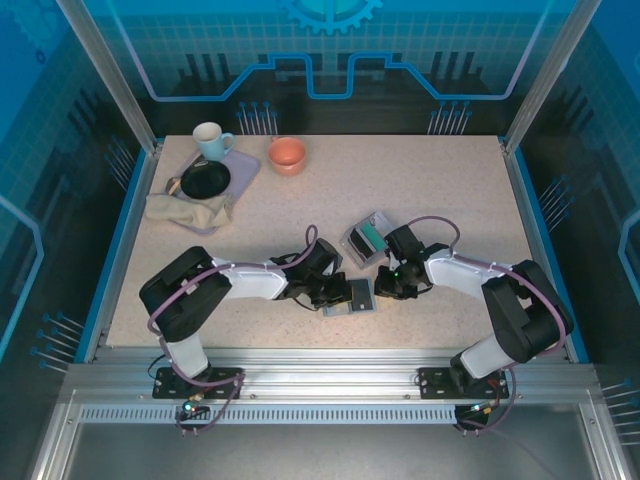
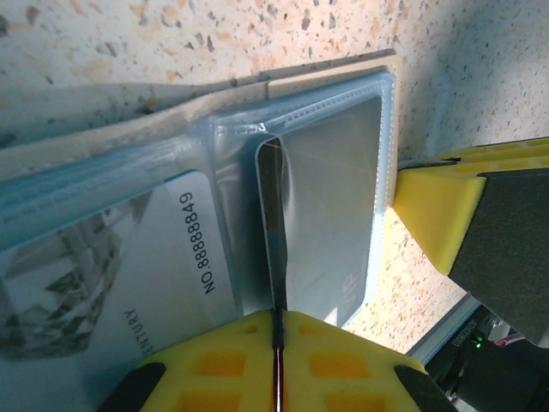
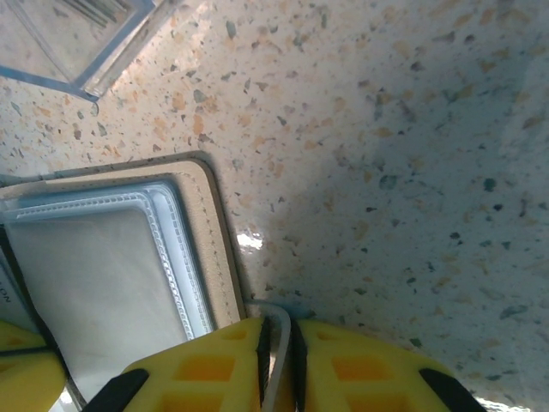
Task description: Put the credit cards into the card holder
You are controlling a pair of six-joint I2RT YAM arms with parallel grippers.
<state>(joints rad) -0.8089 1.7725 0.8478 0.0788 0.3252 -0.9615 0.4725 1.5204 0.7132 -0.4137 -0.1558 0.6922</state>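
The holder point(image 3: 216, 232) lies open on the counter point(image 3: 386, 129). The right gripper point(image 3: 276, 343) pinches its edge, seemingly to steady it, while the left gripper point(image 2: 276, 360), clamped on an edge-on card point(image 2: 273, 223), aims it into a clear pocket point(image 2: 330, 172).

From above, the flat beige folding card holder point(image 1: 360, 300) near the table's point(image 1: 450, 200) near edge is partly covered by the left end effector point(image 1: 340, 293) and the right end effector point(image 1: 383, 288). The small cards point(image 1: 372, 240) in the clear plastic box point(image 1: 352, 240) are too small to count.

In the left wrist view, the thin dark credit card point(image 2: 273, 240) shows only its edge. Its face cannot be seen. Its lower end is hidden between the yellow pads point(image 2: 214, 360). A pale grey card point(image 2: 129, 283) with a printed number is cut off at the left and bottom.

In the right wrist view, the clear plastic box is cut off at the top and left. The card holder runs off the left side.
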